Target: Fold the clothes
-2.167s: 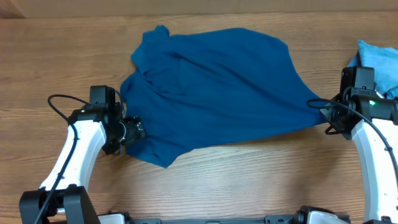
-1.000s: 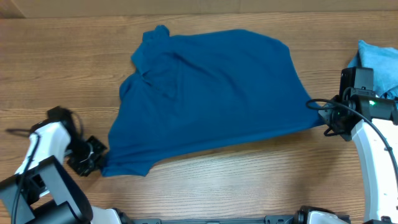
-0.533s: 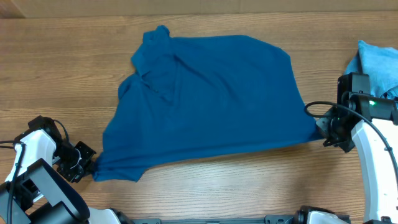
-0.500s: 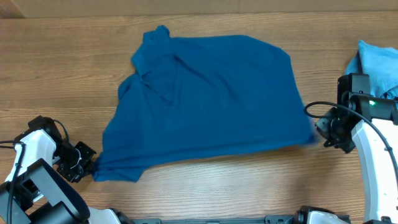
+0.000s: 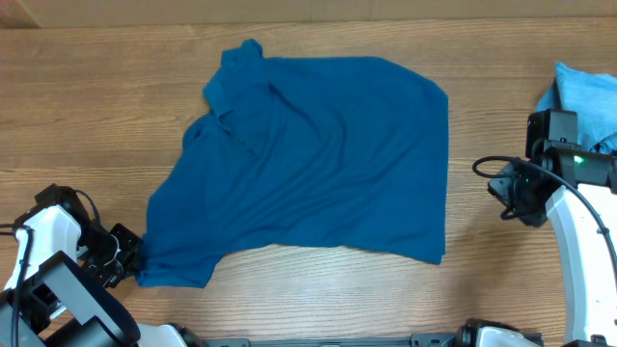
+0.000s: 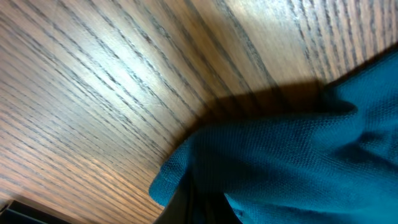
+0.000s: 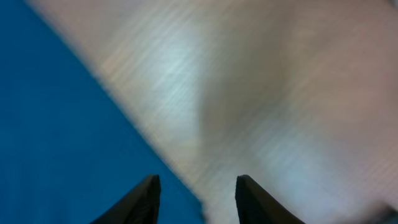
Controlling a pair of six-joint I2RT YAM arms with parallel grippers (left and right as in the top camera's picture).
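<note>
At the near left of the wooden table (image 5: 87, 106), the left gripper (image 5: 133, 262) is clamped tight on a corner of the deep-blue shirt (image 5: 318, 154). The shirt lies spread across the middle (plain, lightly creased). At mid right, the right gripper (image 5: 495, 189) is partly parted and empty, near the shirt's edge but apart from it. A light-blue cloth (image 5: 586, 92) lies at the far right.
</note>
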